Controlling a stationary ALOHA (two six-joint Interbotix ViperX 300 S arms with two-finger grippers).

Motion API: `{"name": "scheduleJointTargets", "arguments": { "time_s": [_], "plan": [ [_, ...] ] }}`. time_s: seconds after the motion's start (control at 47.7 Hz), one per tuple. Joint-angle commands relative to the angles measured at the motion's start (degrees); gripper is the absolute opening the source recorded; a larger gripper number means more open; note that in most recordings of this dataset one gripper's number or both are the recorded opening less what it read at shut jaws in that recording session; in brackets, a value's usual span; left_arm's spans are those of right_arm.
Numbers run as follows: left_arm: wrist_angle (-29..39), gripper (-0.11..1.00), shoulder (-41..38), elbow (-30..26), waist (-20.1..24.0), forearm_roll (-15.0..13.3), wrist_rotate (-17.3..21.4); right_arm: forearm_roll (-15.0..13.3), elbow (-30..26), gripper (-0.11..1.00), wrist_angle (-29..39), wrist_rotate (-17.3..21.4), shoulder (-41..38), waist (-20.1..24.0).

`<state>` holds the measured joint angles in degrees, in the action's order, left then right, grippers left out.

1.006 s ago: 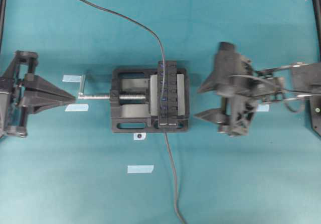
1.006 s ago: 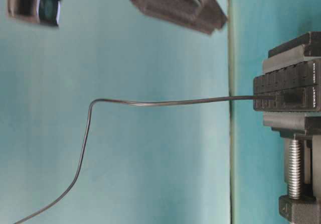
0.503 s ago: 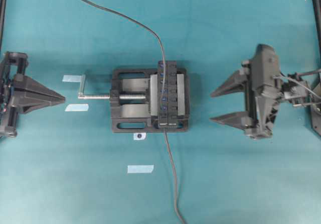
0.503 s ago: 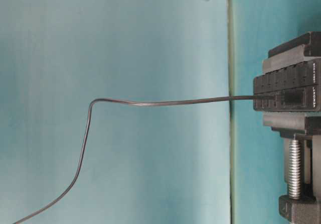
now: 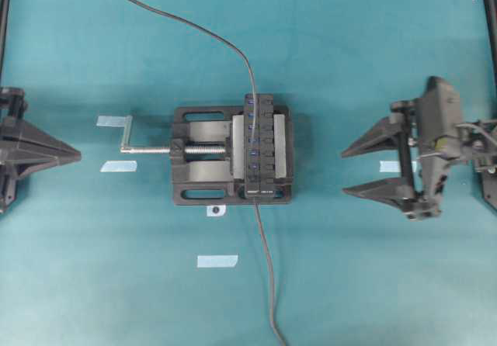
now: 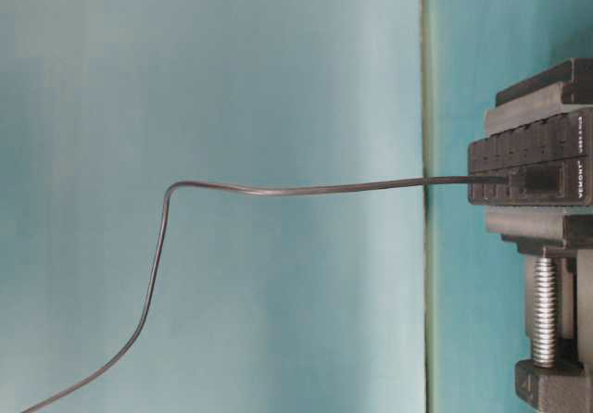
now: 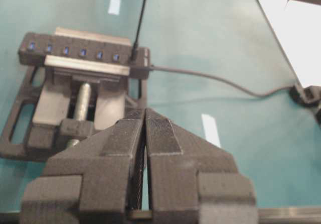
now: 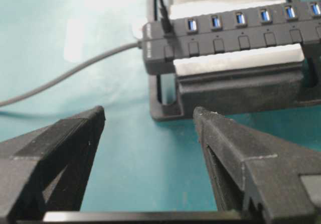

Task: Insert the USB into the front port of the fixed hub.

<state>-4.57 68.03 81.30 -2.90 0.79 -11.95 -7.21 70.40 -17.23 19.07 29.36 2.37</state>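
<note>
usb (image 8: 164, 24) plugged in — right hand (image 5: 351, 170) wide, empty

Robotics lab bench: teal mat (image 5: 373, 67), tape markers (image 5: 217, 261), bench vise (image 5: 202, 167).

A black fixed hub (image 5: 260, 146) with blue slots sits on a teal table (image 5: 373, 43) dotted with pale-blue tape (image 5: 217, 261).

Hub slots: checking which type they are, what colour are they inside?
Blue, clearest on the hub in the right wrist view.
</note>
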Motion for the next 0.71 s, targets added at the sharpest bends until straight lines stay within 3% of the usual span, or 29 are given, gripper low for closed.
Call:
{"name": "scheduleJointTargets", "arguments": {
  "time_s": [0.0, 0.168, 0.356, 0.545, 0.692],
  "plan": [
    [-0.2, 0.0, -0.4, -0.7, 0.2, 0.2, 0.0, 0.2, 2.1, 0.76, -1.8, 0.6, 3.9, 0.0],
    [-0.6, 0.0, -0.6, -0.6, 0.7, 0.2, 0.0, 0.2, 7.9, 0.76, -2.4, 0.6, 13.6, 0.0],
    [-0.6, 0.0, -0.5, -0.6, 0.7, 0.2, 0.0, 0.2, 15.0, 0.76, -1.0, 0.4, 32.2, -0.6],
    [-0.6, 0.0, -0.5, -0.3, 0.8, 0.2, -0.1, 0.2, 20.2, 0.76, 7.1, 0.4, 47.6, -1.1],
    [-0.7, 0.0, -0.4, -0.7, 0.7, 0.3, -0.3, 0.2, 21.3, 0.77, 13.0, 0.6, 51.3, -1.1]
  ]
}}
